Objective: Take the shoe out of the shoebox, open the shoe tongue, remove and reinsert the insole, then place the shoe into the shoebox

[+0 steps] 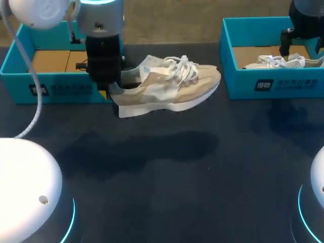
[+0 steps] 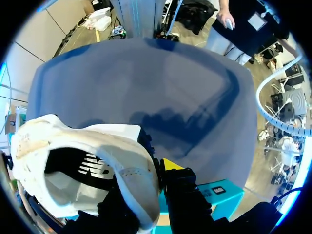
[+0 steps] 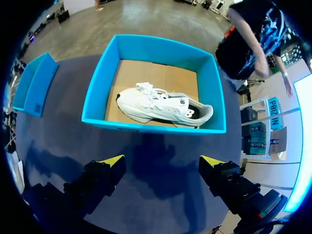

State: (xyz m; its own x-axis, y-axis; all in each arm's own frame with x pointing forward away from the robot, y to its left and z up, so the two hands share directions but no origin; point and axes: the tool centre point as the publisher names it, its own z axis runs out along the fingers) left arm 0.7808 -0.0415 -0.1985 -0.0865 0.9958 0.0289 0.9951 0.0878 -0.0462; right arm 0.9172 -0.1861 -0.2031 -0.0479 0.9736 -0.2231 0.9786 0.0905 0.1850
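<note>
Table [image 1: 167,192]: dark top between the two arms, with a long shadow across its middle.
Left shoebox [image 1: 50,88]: open blue box just behind the left arm, its cardboard floor bare.
Right shoebox [image 1: 283,83]: second blue box, well apart to the right, with a white shoe [image 1: 276,62] lying in it.
Beige shoe [image 1: 172,86]: hangs in the air in front of the Left shoebox, clear of the tabletop. It is roughly level, with the toe toward the Right shoebox.
Left gripper [image 1: 107,91]: clamped on the heel collar [image 2: 136,170], carrying the whole shoe by that one end.
Right gripper [image 3: 161,161]: fingers spread wide, holding nothing, poised by the Right shoebox.
Step in hand: judged to be taking the shoe out, with the set-down not yet done.
Doing it well: lower slowly and keep the sole level, since a heel-only hold lets the toe sag or swing. Aim for the open middle of the table, where the other arm can reach the tongue [image 1: 151,65]. Let go only once the whole sole rests flat.
</note>
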